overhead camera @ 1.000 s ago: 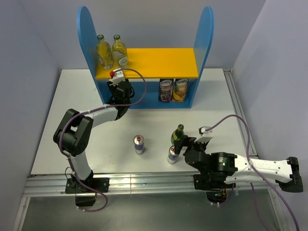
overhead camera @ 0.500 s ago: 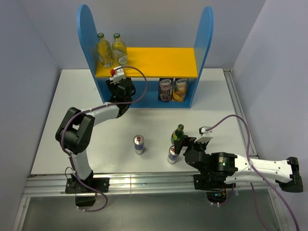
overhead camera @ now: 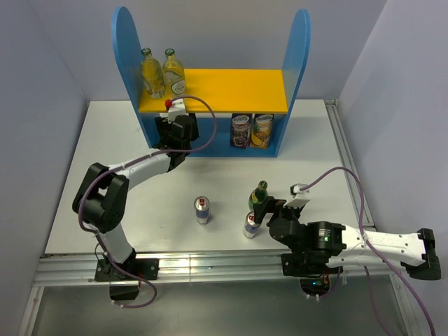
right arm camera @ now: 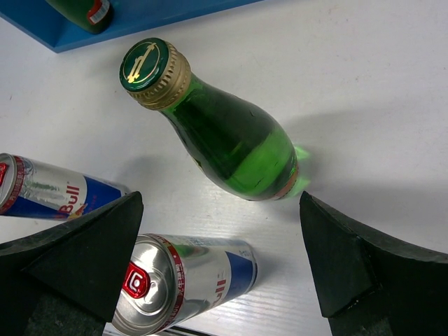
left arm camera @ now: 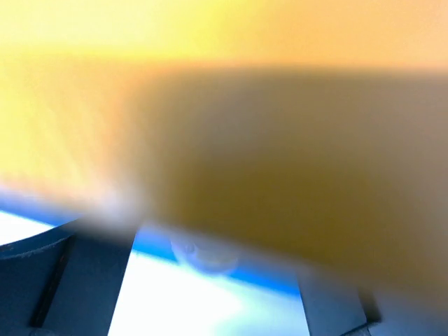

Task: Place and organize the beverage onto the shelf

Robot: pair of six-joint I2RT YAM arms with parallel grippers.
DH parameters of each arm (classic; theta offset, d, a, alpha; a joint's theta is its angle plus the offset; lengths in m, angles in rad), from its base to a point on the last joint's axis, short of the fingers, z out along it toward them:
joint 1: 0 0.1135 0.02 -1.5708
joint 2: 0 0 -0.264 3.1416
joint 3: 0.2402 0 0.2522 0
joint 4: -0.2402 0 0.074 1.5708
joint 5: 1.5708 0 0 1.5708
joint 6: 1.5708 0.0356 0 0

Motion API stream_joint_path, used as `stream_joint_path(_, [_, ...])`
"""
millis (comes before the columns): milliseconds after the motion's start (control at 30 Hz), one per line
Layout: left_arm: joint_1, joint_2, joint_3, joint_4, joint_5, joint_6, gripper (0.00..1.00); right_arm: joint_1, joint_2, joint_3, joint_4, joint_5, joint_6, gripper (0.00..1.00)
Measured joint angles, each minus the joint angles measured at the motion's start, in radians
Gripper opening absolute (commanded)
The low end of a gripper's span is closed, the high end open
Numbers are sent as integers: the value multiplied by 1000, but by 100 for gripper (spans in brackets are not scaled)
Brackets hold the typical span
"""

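We read "Bull" in red down the silver-and-blue side of the far can [right arm camera: 52,190] on the right wrist camera, and part of the same word on the near can [right arm camera: 183,278], whose top carries a red mark by the tab. The green bottle [right arm camera: 227,136] offers no words, only a gold emblem on a dark green cap above a gold collar. Its glass is deep green, glowing brighter low down. It stands upright on the white desk [right arm camera: 364,84], beyond the fingertips of the right gripper [right arm camera: 220,206]. Those fingers are spread wide and touch nothing, and the near can sits just beside one of them. From above, we see bottle and both cans grouped on the desk, well in front of the shelf [overhead camera: 124,42]. Up on its yellow board [overhead camera: 238,89], two clear bottles [overhead camera: 162,73] of pale yellow stand side by side at the left end, their labels too small to read. Two fruit-printed containers [overhead camera: 252,131] sit on the lower tier to the right, and their writing escapes us too. The left gripper [left arm camera: 217,290] is pushed in under the board. Its camera is a blur of orange and a blue strip, with dark fingers [left arm camera: 42,280] at the lower corners standing apart and the rounded foot of a bottle showing between them. A second green bottle [right arm camera: 87,10] shows just its foot on the shelf's blue floor.
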Motion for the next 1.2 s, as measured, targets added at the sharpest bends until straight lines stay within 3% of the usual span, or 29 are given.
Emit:
stream_joint_path(167, [-50, -77, -2, -119, 21, 0, 91, 0, 13, 0, -1, 5, 6, 100])
stream_joint_path(533, [-234, -420, 59, -266, 39, -1, 91, 0, 17, 2, -18, 25, 37, 100])
stream_joint_path(700, [-353, -500, 10, -319, 151, -5, 93, 0, 19, 112, -185, 65, 123, 99])
stream_joint_path(933, [-455, -491, -162, -285, 344, -37, 93, 0, 27, 453, -522, 219, 344, 100])
stream_joint_path(1067, [-517, -425, -178, -232, 423, -48, 93, -4, 2, 479, -651, 280, 458, 100])
stream_joint_path(1200, [-618, -349, -156, -195, 474, -45, 93, -6, -81, 471, -709, 298, 461, 100])
